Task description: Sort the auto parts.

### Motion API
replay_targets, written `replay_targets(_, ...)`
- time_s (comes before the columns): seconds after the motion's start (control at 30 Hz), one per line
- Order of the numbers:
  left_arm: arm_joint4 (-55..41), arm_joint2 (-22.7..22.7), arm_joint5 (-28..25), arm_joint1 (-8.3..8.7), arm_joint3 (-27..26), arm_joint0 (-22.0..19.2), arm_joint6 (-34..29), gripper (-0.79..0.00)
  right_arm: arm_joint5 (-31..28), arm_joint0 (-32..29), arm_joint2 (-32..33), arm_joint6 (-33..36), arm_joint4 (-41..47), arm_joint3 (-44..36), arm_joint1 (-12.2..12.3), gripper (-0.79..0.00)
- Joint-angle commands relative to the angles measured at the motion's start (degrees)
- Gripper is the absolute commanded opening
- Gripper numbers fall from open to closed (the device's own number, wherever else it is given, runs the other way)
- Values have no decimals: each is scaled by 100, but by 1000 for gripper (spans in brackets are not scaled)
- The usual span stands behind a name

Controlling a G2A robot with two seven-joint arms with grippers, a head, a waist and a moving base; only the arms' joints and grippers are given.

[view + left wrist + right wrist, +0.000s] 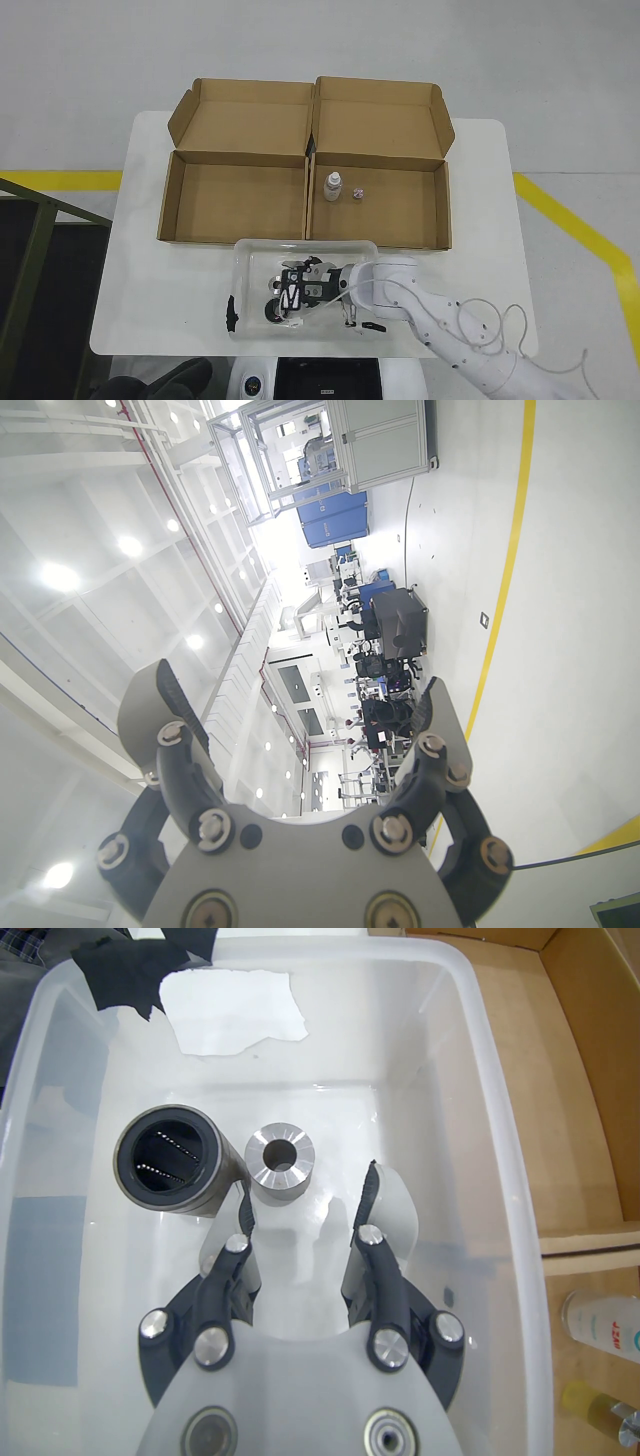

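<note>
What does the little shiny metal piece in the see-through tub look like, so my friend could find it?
Look in the clear plastic tub beside the two cardboard boxes. Two round parts stand side by side inside it. Yours is the smaller silver part, bright with a small hole in the middle; its neighbour, the dark-rimmed part, is wider.

Right end effector (307, 1193) and left end effector (300, 682) both open.
Right arm (430, 310) runs from 5 o'clock of the top view toward 9 o'clock, wrist angled down, its fingers (392, 1208) moderately apart; left fingers (145, 700) spread wide.
</note>
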Motion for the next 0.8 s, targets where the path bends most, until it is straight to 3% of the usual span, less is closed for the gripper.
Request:
replay_targets(0.0,0,0,0,0,0,0,0,0,37,55,-42,1,73,88,-35,-397)
replay_targets(0.77,0,0,0,0,0,0,0,0,45,518,-548,-32,192,703,-390,-394)
